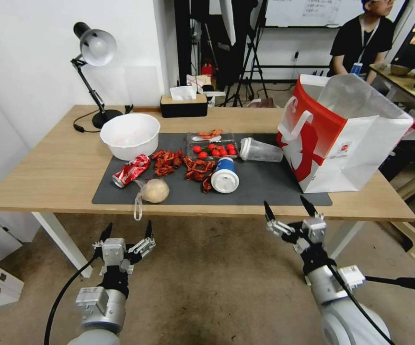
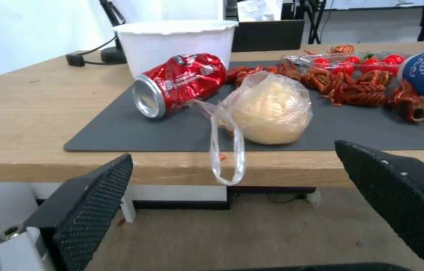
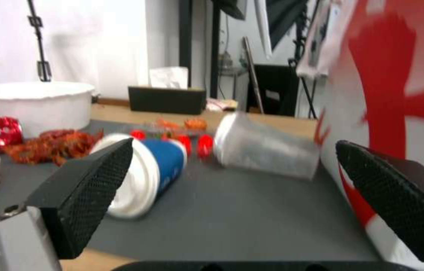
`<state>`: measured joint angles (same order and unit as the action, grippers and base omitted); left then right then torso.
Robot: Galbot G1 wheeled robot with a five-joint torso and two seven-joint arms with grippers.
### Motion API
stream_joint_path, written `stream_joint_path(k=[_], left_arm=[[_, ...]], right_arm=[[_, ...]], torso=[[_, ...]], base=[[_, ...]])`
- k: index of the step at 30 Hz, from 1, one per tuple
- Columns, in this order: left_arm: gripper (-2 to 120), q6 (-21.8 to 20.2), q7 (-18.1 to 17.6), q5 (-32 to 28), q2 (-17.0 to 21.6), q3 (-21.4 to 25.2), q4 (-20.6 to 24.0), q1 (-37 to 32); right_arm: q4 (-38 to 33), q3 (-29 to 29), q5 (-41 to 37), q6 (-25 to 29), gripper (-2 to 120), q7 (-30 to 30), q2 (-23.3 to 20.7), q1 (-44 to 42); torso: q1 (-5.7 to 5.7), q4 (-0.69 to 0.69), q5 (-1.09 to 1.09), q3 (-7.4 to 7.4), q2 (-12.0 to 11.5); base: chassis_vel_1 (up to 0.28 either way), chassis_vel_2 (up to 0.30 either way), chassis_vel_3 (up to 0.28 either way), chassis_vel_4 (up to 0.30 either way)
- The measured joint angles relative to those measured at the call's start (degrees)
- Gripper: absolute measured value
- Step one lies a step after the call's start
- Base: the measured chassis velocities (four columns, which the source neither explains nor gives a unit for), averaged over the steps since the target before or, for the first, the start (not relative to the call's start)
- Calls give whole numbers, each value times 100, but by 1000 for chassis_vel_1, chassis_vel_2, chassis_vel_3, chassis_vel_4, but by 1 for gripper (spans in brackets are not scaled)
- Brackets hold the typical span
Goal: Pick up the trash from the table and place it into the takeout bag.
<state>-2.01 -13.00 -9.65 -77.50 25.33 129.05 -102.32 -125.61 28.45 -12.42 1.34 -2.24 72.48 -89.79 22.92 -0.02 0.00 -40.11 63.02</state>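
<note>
While both my grippers hang open short of the table (image 1: 49, 177), nothing looks bagged yet.
Left gripper (image 1: 126, 233) faces the lump bag (image 1: 154, 190) and can (image 1: 131, 170); right gripper (image 1: 289, 207) faces the cup (image 1: 224, 175) and container (image 1: 260, 150), all on the mat (image 1: 265, 184) beside the takeout bag (image 1: 341, 139).

Mat (image 1: 260, 184): laid lengthwise on the table (image 1: 49, 167), taken as reference. On its left end, the can (image 1: 131, 170) is laid on its side; the bowl (image 1: 130, 135) is set behind it, at the mat's rear edge. The bagged lump (image 1: 155, 190) is placed at the front edge, its loop hung over the table edge. The paper cup (image 1: 224, 175) is laid mid-mat, the plastic container (image 1: 260, 150) behind and right, possibly touching the takeout bag (image 1: 341, 139) stood on the right end.
</note>
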Motion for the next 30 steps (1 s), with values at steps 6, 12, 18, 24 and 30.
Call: stream_joint_path(k=[6,12,18,24,30], left_arm=[[100,-1,13,-8,-7,12,0,-16],[100,-7,19,14,-42,14,35,-30],[100,-10,19,46,-86,14,45,-51],[100,-10,22,69,-111,23,83,-87],[100,-10,24,74,-111,35,94,-97]], right_arm=[[44,-59,-354,-431,100,-85,-431,516],[240,-108,-751,-599,100,-361,-770,768],[412,-151,-1072,-712,100,-574,-990,1001],[589,-277,-1259,-999,100,-527,-1143,1415],[660,-400,-1383,-1315,100,-316,-1191,1730]], torso=[[0,2,0,0,0],[0,2,1,0,0],[0,2,1,0,0],[0,3,1,0,0],[0,2,0,0,0]], base=[[0,0,0,0],[0,0,0,0],[0,0,0,0],[0,0,0,0],[0,0,0,0]])
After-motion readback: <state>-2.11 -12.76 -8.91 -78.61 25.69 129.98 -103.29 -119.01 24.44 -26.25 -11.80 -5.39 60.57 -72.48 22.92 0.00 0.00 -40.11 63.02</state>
